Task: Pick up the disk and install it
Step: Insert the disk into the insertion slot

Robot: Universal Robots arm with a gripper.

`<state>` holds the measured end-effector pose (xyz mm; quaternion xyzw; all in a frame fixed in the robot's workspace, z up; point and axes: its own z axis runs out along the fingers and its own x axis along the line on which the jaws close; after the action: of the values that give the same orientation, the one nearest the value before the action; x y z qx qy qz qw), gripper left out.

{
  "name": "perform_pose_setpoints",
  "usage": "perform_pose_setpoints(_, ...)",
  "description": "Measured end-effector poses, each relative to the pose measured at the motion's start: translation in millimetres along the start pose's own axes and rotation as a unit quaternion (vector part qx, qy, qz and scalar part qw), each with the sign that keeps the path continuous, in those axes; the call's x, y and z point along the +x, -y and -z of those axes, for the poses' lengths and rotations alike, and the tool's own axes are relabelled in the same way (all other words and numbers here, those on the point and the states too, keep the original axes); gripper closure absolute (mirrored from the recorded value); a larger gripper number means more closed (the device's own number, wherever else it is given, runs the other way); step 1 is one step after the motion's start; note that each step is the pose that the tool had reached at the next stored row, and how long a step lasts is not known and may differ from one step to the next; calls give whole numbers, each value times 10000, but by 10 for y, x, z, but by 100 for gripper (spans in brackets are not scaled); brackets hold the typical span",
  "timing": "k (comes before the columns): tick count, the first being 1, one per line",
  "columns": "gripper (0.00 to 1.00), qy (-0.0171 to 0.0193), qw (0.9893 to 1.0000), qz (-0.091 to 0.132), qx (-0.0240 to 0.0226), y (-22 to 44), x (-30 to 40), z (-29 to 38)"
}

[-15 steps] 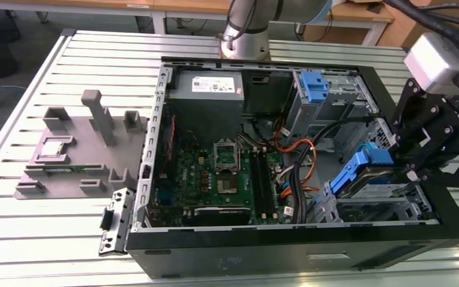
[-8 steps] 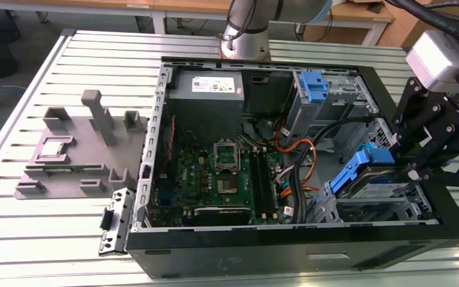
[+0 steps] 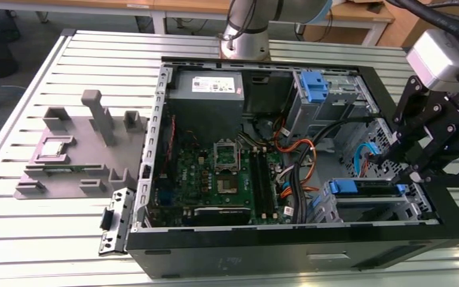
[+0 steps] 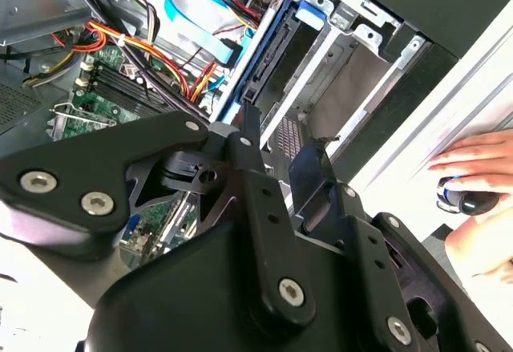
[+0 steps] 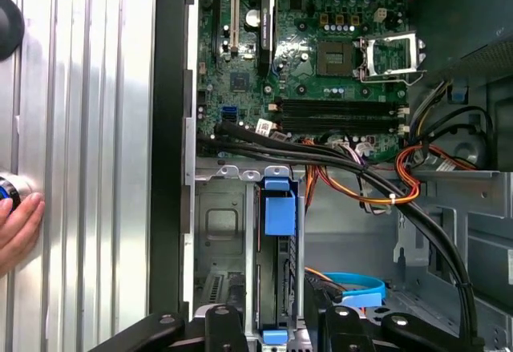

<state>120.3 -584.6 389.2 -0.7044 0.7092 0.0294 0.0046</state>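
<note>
The slatted metal table [image 3: 110, 54] carries the open computer case [image 3: 293, 254], laid on its side so that the interior faces upward and can be reached from above. A grey fixture block [image 3: 78, 149] stands on the table at the exterior view's left, apart from the case. Inside, the motherboard [image 3: 213, 179] covers the floor, the power supply [image 3: 205, 86] sits against the far wall, and a bare blue bracket [image 3: 313, 88] stands in the far bay.

The drive cage [image 3: 373, 210] occupies the near corner at the exterior view's right. The disk [image 3: 361, 188] stands on edge in this cage, its blue rails held between the cage walls. Judged by its depth, it is seated or nearly so.

The gripper [image 3: 421, 176] hangs over the outer end of the disk. In the first wrist view the gripper [image 5: 276, 326] straddles the disk [image 5: 276, 264]: the jaws stand apart, one finger on each side, and nothing appears clamped. This stance keeps the fingers in line with the slot.

A black cable bundle [image 5: 321, 155] runs between cage and motherboard, clear of the slot.

A person's hand [image 5: 18, 228] rests on the table outside the case, well apart from the gripper
</note>
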Motion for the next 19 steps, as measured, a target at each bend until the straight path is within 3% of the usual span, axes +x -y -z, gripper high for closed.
perform_pose_setpoints(4, 58, 1, 10000, 4, 17, -9, -1, -2)
perform_pose_setpoints(8, 58, 1, 9999, 45, 120, -30, 2, -32)
perform_pose_setpoints(10, 58, 1, 9999, 61, 150, -43, 2, -51)
perform_pose_setpoints(19, 58, -26, 9999, 63, 156, -70, -12, -207)
